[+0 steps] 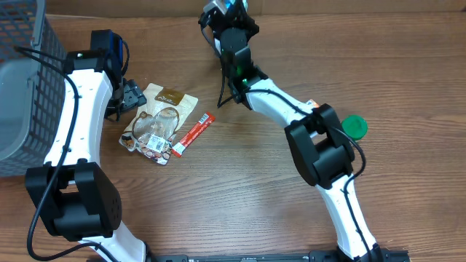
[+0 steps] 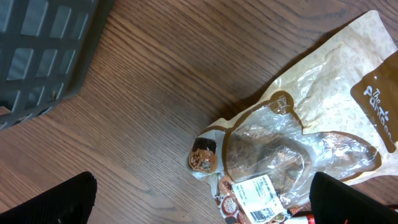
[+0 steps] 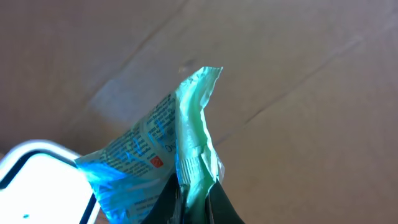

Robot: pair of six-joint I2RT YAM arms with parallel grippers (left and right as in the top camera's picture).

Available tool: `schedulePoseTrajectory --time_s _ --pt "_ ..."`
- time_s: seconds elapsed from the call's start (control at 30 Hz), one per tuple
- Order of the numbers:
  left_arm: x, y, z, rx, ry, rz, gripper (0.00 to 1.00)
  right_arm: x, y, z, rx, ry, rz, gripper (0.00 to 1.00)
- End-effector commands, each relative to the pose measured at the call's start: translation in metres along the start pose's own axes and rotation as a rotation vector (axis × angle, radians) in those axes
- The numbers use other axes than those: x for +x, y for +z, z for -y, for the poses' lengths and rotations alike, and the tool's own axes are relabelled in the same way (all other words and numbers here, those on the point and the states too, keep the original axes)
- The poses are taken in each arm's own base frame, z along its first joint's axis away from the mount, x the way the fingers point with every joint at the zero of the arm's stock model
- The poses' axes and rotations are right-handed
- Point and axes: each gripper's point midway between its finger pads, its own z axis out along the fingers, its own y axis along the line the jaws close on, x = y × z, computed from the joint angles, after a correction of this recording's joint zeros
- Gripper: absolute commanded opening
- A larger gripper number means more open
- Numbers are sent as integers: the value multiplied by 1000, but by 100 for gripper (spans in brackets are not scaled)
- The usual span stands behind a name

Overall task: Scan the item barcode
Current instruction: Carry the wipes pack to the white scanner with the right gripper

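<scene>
Overhead, the wooden tabletop (image 1: 240,189) carries everything, and I place the rest against the tan pouch (image 1: 164,113) lying left of its middle. The grey basket (image 1: 22,87) stands well to the pouch's left. My left hand (image 1: 131,94) hovers just over the pouch's left end, spread as wide as it goes and holding nothing.

Well beyond the pouch, up and to its right at the far edge, my right hand (image 3: 193,199) is pinched fully shut on the blue-green packet (image 3: 161,143), the item to scan. I have it by one crimped seam, and the printed face fans out past my fingers. I judge it light, thin and floppy, with a slick film. The seam is the stiffest place to hold, and a firm pinch there should stop it sliding or folding over. I cannot make out its barcode.

A red stick sachet (image 1: 195,133) lies just beside the pouch's right edge. A green lid (image 1: 354,126) sits well to the pouch's right.
</scene>
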Motion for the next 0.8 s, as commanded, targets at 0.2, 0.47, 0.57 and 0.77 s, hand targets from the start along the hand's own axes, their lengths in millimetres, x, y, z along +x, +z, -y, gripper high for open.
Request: schedulePoseTrajectory --time_s 0.2,0.47,0.57,0.77 --pt "-5 -8 2 5 0 28 100 17 0 -41 -59 -125 -10 4" --pt "-5 -8 1 5 0 28 100 16 -12 -62 -109 -141 -34 4" --pt "-5 -8 2 5 0 28 100 17 -20 -75 -148 -174 -51 4" --pt "-5 -8 2 5 0 28 100 26 -30 -92 -192 -147 -106 4"
